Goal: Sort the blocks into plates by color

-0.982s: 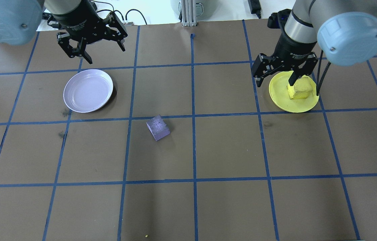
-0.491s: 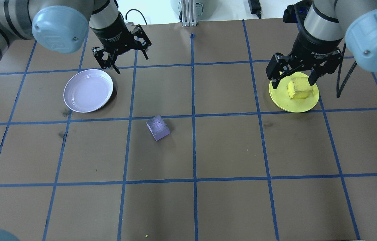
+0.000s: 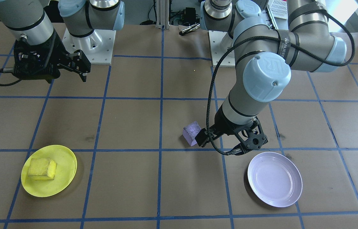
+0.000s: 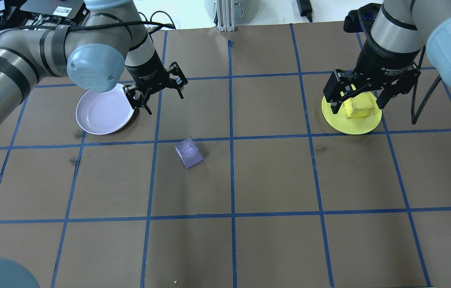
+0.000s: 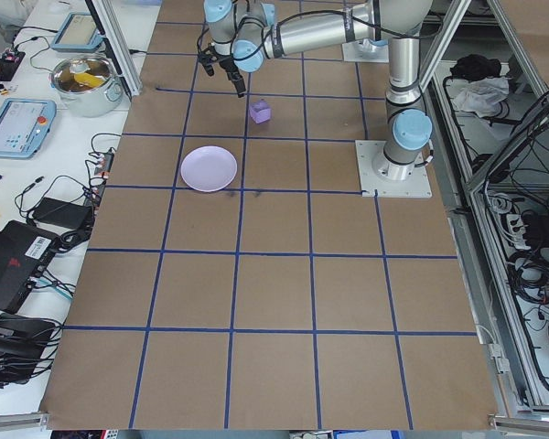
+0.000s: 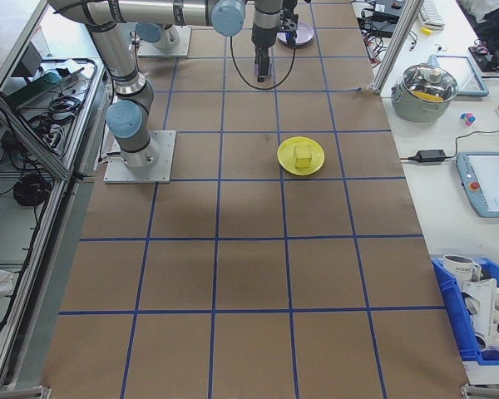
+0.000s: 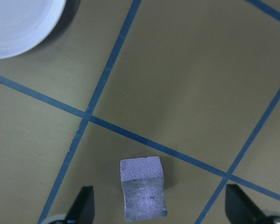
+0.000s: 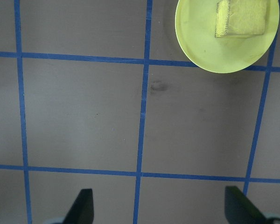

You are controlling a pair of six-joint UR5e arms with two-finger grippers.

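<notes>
Left pincer (image 4: 156,91) was spread and empty, beside the lavender plate (image 4: 103,114); I saw the purple block (image 4: 189,152) on the table, forward and slightly right of it, edges nearly square to the fingers

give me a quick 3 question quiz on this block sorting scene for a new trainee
1. True or false: the yellow block already lies in the yellow plate.
2. Where is the purple block? A) in the lavender plate B) on the bare table C) held by the right gripper
3. Fill in: the left gripper is ____ (open or shut).

Key:
1. True.
2. B: it sits on the brown table, apart from both plates.
3. Open, and it holds nothing.
</notes>
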